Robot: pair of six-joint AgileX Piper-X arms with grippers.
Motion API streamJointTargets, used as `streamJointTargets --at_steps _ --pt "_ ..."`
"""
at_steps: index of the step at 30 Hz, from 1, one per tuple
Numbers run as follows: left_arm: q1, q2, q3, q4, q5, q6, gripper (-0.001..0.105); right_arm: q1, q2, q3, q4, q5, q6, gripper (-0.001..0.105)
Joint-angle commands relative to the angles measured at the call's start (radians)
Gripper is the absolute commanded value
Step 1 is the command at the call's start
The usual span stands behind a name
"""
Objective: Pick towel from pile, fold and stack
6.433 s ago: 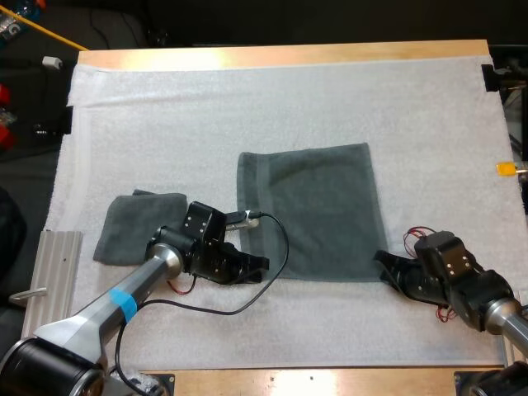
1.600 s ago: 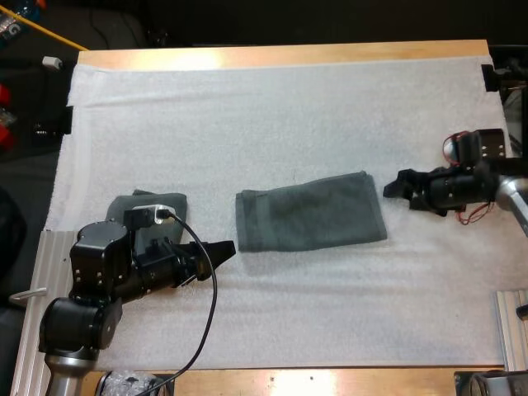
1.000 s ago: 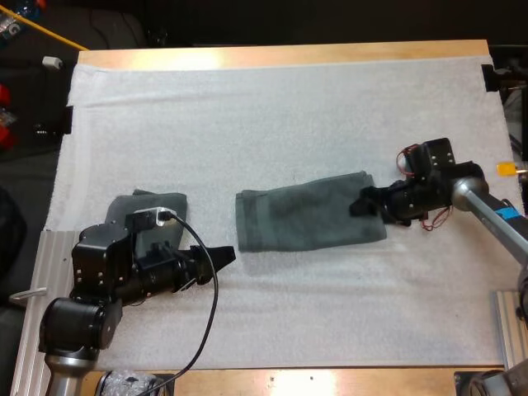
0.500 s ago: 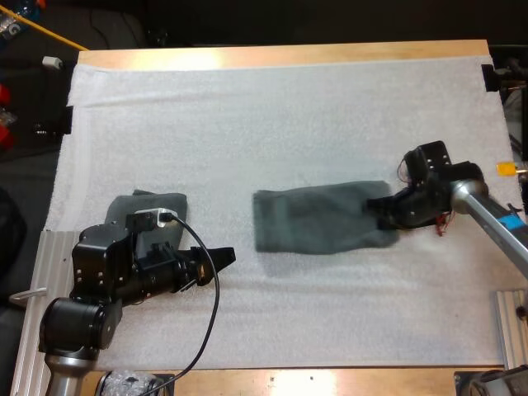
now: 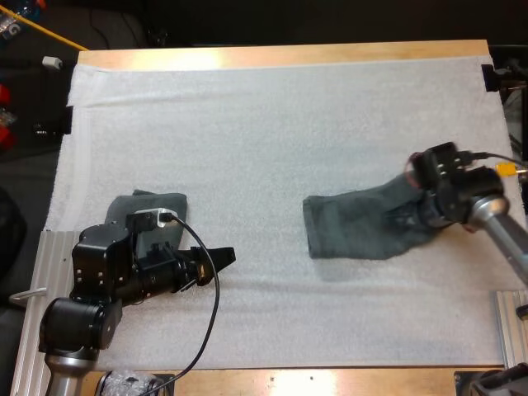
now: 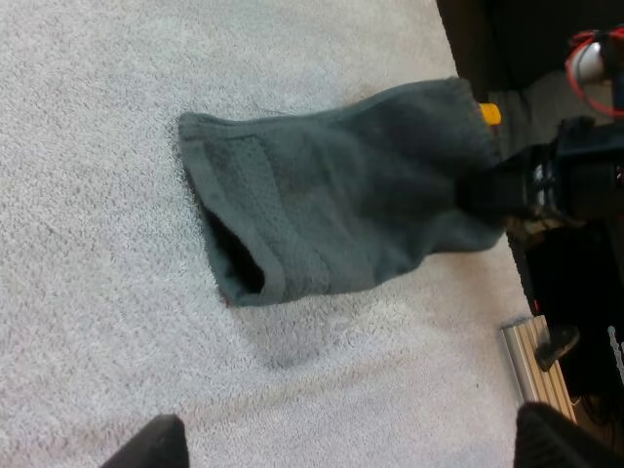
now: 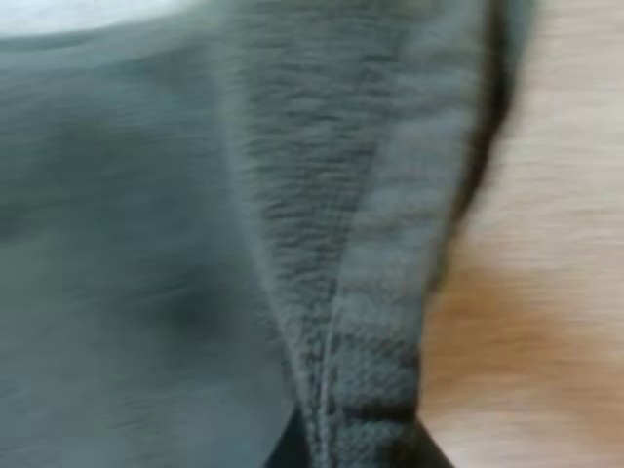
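Two towels on the white mat (image 5: pixel 247 124). My right tool (image 5: pixel 415 216) is clenched on the larger towel's (image 5: pixel 355 224) right end, near the mat's right edge; my left tool (image 5: pixel 221 257) stands released, near the folded towel (image 5: pixel 124 206).

We take this for a robotics lab with a test rig. The wooden bench (image 5: pixel 280 56) is covered almost edge to edge by a white mat (image 5: pixel 272 124), with a black bracket (image 5: pixel 492 76) at the mat's far right corner. The left arm (image 5: pixel 87 318), ending in the black left pincer (image 5: pixel 223 260), rises at the near left corner beside a ribbed metal rail (image 5: pixel 54 256). The right arm (image 5: pixel 505 233) reaches in over the right edge.
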Motion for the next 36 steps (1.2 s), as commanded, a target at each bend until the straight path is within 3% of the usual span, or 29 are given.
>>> streamJointTargets --at_steps 1,9,16,19,22,24,27,36 --pt "-0.005 -0.003 -0.004 -0.003 0.006 0.006 0.065 0.022 -0.005 -0.003 -0.005 -0.022 0.013 0.000" --pt "-0.005 -0.003 -0.004 -0.003 0.021 0.006 0.065 0.254 0.028 -0.003 -0.212 -0.059 0.166 0.000" --pt "-0.005 -0.003 -0.004 -0.003 0.029 0.006 0.065 0.270 0.099 -0.003 -0.243 -0.100 0.274 0.000" --pt "-0.005 -0.003 -0.004 -0.003 0.029 0.006 0.065 0.270 0.108 -0.004 -0.261 -0.205 0.274 0.001" --pt "-0.005 -0.003 -0.004 -0.003 0.029 0.006 0.065 0.270 0.107 -0.007 -0.299 -0.307 0.274 0.018" --pt "-0.005 -0.003 -0.004 -0.003 0.029 0.006 0.065 0.270 0.105 -0.007 -0.324 -0.362 0.277 0.041" --pt "-0.005 -0.003 -0.004 -0.003 0.029 0.006 0.065 0.270 0.095 -0.007 -0.323 -0.380 0.280 0.058" --pt "-0.005 -0.003 -0.004 -0.003 0.029 0.033 0.065 0.284 0.078 -0.007 -0.312 -0.383 0.334 0.061"
